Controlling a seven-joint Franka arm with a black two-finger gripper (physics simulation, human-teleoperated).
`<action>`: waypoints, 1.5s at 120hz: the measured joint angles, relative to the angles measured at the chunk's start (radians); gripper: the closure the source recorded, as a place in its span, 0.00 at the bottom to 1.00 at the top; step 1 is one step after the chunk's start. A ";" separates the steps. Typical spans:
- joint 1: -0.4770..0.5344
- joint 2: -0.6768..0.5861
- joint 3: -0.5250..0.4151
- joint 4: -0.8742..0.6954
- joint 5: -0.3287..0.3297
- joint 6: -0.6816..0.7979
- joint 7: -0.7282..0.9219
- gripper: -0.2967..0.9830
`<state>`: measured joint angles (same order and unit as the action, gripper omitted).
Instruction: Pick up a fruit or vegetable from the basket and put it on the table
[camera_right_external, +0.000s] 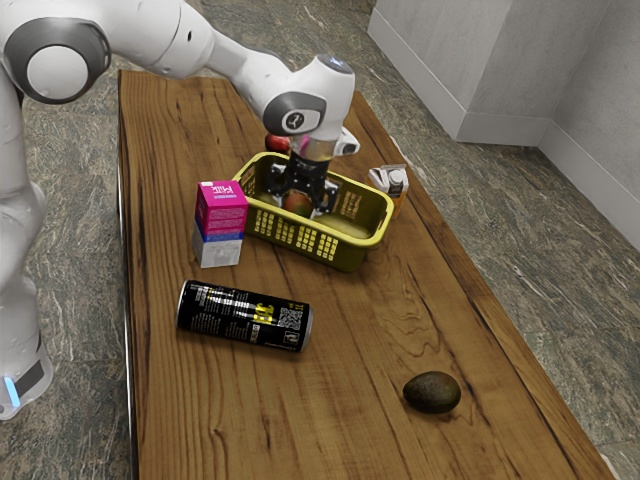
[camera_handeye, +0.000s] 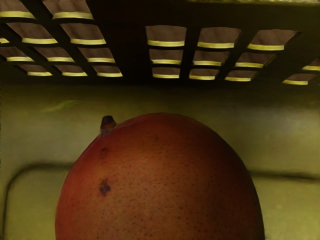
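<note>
OK, you go from the exterior view's left: the milk carton (camera_right_external: 221, 225) stands upright just beside the basket, so pls mind it if you swing low on that side. Nearer the camera, the black can (camera_right_external: 245, 315) lies on its side; it could prob. roll if you bump it. Beyond the basket is a red fruit (camera_right_external: 278, 143), outside the walls, so IMO it is not a candidate.

Next is the yellow basket (camera_right_external: 352, 254), w/ your task's thing, the mango (camera_right_external: 298, 204), inside it, stem (camera_handeye: 107, 124) near a slotted wall. The hand (camera_right_external: 299, 208) is lowered over it from above, I think b/c the walls would block a side approach. I cannot tell if the hand is gripping the mango or only placed around it, so pls check this before you lift. After a firm grip, straight up is best, b/c the rim must be cleared first.

Further along, the small carton (camera_right_external: 390, 182) stands close to the basket's far side. Last, the avocado (camera_right_external: 432, 392) rests on the bench (camera_right_external: 200, 410), well apart; the bare wood btwn it and the can looks OK for setting the mango down.
</note>
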<state>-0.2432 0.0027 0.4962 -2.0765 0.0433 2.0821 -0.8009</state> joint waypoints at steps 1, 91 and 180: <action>0.000 0.000 0.000 0.000 0.000 0.000 0.001 0.49; -0.146 -0.083 -0.026 0.201 0.020 -0.181 0.017 0.75; -0.337 0.184 -0.056 0.537 -0.020 -0.294 0.052 0.76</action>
<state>-0.5801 0.1869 0.4404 -1.5390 0.0235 1.7882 -0.7490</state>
